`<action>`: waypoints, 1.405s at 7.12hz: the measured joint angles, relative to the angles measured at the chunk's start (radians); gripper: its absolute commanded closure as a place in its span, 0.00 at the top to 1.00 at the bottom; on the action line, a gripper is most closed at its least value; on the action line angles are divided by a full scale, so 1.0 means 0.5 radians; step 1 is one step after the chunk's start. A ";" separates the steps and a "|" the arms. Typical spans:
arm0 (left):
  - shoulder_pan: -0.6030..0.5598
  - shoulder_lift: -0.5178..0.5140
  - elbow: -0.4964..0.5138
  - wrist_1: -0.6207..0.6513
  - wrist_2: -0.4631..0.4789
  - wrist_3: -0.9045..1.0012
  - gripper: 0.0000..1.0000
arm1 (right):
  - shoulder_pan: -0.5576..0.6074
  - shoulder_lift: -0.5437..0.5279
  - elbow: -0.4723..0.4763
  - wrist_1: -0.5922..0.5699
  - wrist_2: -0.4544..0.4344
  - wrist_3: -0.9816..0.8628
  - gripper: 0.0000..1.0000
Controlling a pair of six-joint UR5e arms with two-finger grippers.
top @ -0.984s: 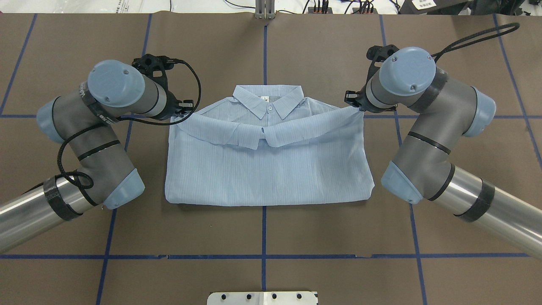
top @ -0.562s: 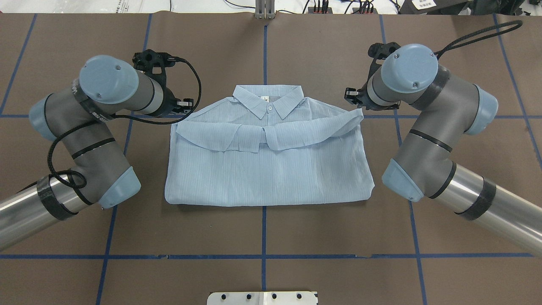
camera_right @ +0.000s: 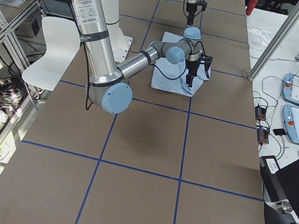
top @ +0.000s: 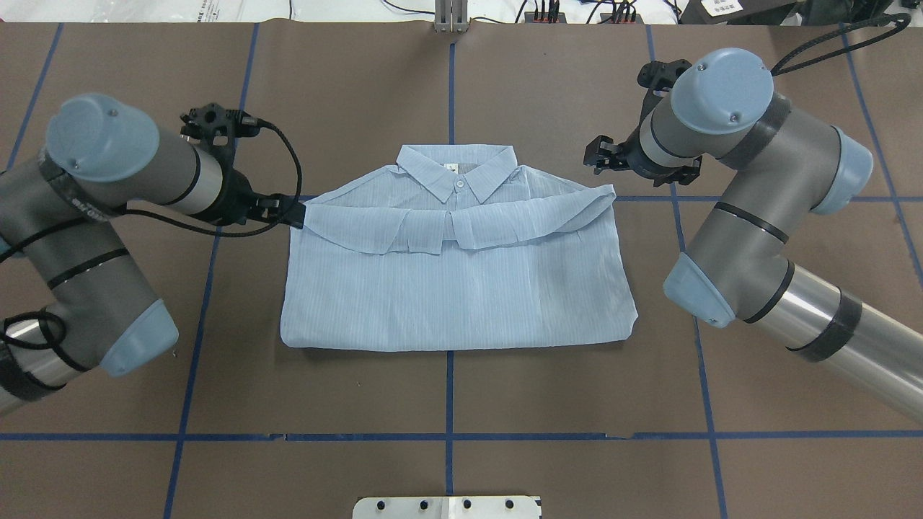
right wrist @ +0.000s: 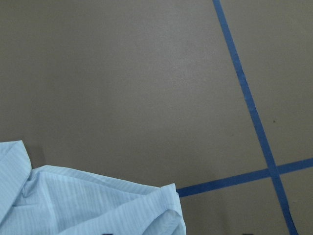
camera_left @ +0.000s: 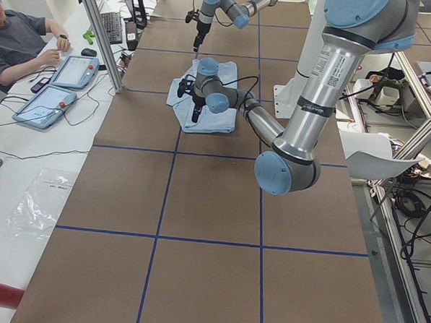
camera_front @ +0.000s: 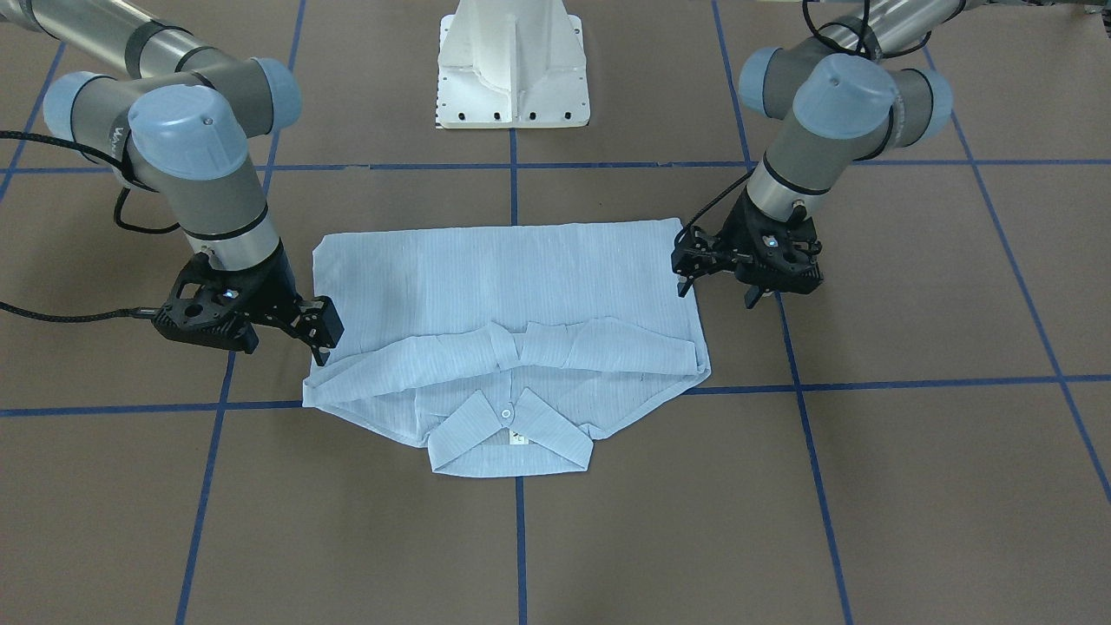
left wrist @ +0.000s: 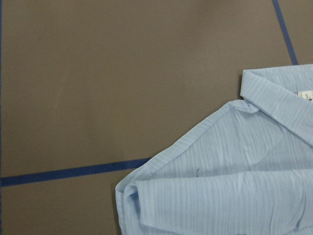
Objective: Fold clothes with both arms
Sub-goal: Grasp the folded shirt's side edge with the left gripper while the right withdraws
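The left end effector (top: 294,213) hung right at the left shoulder corner of the shirt (top: 454,295), its fingers apparently parted and holding nothing. The wrist view showed that corner lying free on the desk (top: 447,396). The danger there was a snag: a fingertip catching the thin, crinkled cloth on any move away would drag the fold open.

The shirt lay mid-desk, collar (top: 456,171) toward the far edge, with a turned-over band (top: 404,229) across the chest just below the collar. That band sat uneven, and its right end (top: 602,198) looked puffed rather than flat, so it might spring back or slide.

The right end effector (top: 600,156), also seemingly open and empty, hovered over that end. A regrasp taken off-centre could skew the fold.
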 measured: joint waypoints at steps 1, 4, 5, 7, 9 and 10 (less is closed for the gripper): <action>0.107 0.066 -0.044 -0.011 0.003 -0.084 1.00 | 0.000 -0.001 0.000 0.004 0.006 -0.003 1.00; 0.370 0.129 -0.065 -0.061 0.041 -0.321 0.78 | 0.001 0.001 0.003 0.009 0.001 -0.004 1.00; 0.410 0.131 -0.065 -0.065 0.063 -0.351 0.47 | 0.000 0.001 0.002 0.010 0.002 -0.004 1.00; 0.451 0.131 -0.064 -0.067 0.076 -0.402 0.00 | -0.002 -0.001 0.002 0.010 0.003 -0.004 1.00; 0.459 0.131 -0.071 -0.066 0.079 -0.420 0.00 | -0.003 -0.002 0.000 0.010 -0.003 -0.004 1.00; 0.457 0.139 -0.087 -0.061 0.081 -0.420 0.00 | -0.005 -0.002 -0.001 0.010 -0.006 -0.004 1.00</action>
